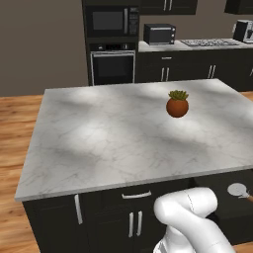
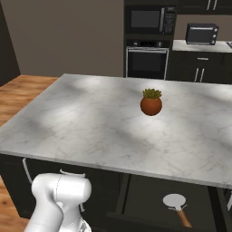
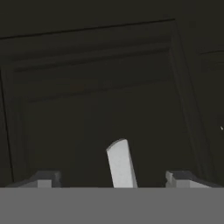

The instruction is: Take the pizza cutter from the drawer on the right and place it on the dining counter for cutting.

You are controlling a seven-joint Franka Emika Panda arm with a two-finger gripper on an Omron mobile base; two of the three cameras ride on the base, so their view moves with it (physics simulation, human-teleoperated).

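Observation:
The drawer [image 2: 149, 199] stands pulled out under the marble top at the lower right, its inside dark. The pizza cutter [image 2: 176, 203] lies in it, silver wheel toward the cabinet and brown handle pointing to the front right; its wheel also peeks in at the right edge in the left base view. In the hand view my gripper [image 3: 113, 180] is open, its fingertips [image 3: 43, 179] set wide apart close to a near-black panel. A pale grey bar handle [image 3: 120, 164] rises between them, untouched. The dining counter is the marble-topped island.
A sinkless marble island [image 1: 108, 138] carries a small potted plant [image 1: 177, 105]. Dark cabinet doors with silver handles [image 1: 136, 195] line its front. Wall ovens [image 1: 112, 62], a toaster oven [image 1: 159, 33] and a cooktop stand along the back wall. Wooden floor lies to the left.

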